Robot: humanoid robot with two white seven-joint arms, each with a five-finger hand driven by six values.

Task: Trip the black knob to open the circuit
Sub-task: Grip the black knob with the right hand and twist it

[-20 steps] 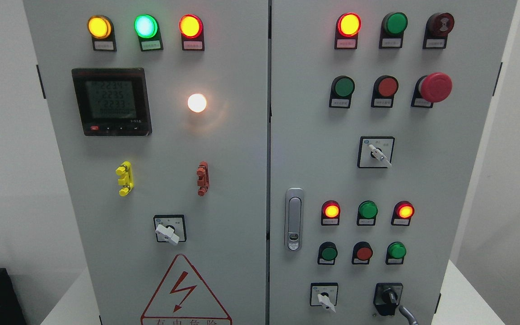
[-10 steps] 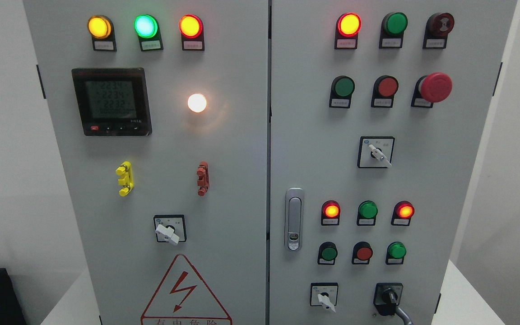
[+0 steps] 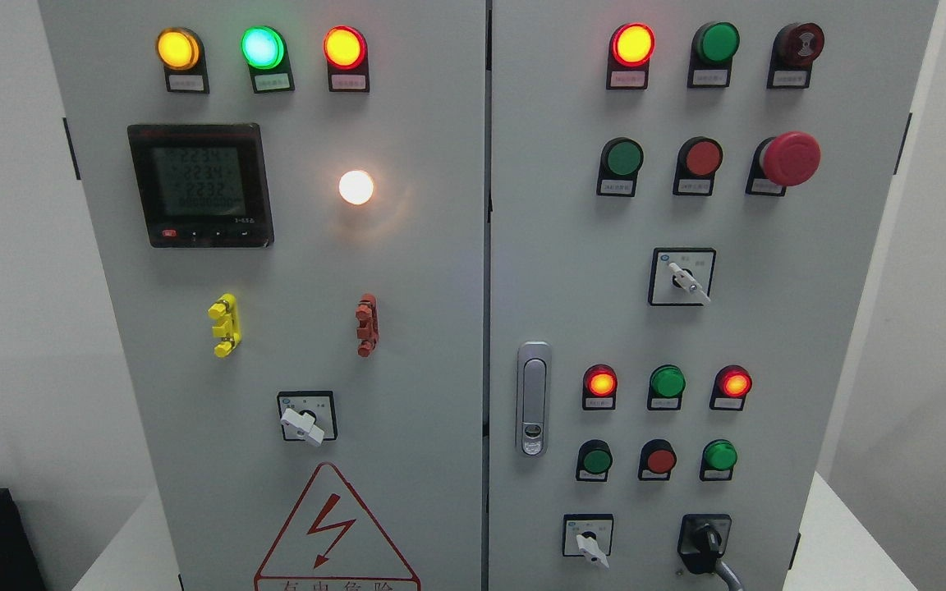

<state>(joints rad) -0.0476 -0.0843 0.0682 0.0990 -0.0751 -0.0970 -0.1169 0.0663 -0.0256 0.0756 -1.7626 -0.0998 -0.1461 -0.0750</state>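
My hand: only a grey finger (image 3: 729,572) shows, at the bottom edge, touching the knob from below; wide or narrow, I cannot tell.
Black knob (image 3: 707,542): lower right corner of the right cabinet door (image 3: 810,328), handle tilted.
White selector (image 3: 590,545): just left of it.
Farther up: red mushroom button (image 3: 792,158).

Even, bright light falls on the grey cabinet (image 3: 440,328), and the view is sharp throughout. The white lamp (image 3: 355,187) blooms into a soft halo on the panel. Buttons cast short shadows downward. The cabinet sides lean inward towards the bottom.
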